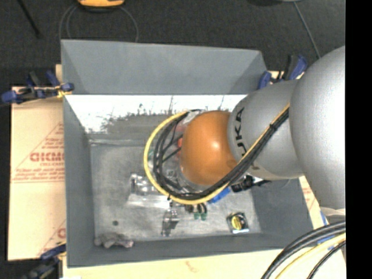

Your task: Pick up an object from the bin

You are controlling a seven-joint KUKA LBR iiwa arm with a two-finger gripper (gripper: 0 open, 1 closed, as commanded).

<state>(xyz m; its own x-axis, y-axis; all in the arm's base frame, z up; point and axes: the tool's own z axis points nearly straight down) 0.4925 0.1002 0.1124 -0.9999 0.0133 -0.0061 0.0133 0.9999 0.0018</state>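
Down in the middle of the grey bin (78, 173), the big silver arm (279, 138) reaches in from the right. A round orange cover (206, 147) sits on its wrist, and a yellow cable (152, 173) loops round it. The cover hides most of what lies under it. The hand (170, 218) pokes out just below the cover, low over the bin floor and near the front wall. I cannot tell if the hand is spread or pressed together, and I cannot tell if it has anything in it.

A few small things lie close to the hand. A clear plastic piece (141, 189) lies just to its left on the floor. A little green thing (200, 213) lies just to its right. A blue thing (218, 195) peeks out from under the edge of the cover, a bit farther right. Which of these the hand is over, I cannot tell.

A small yellow and black thing (237, 222) lies alone near the front right corner. A crumpled grey rag (114, 243) lies in the front left corner, well apart from the hand.
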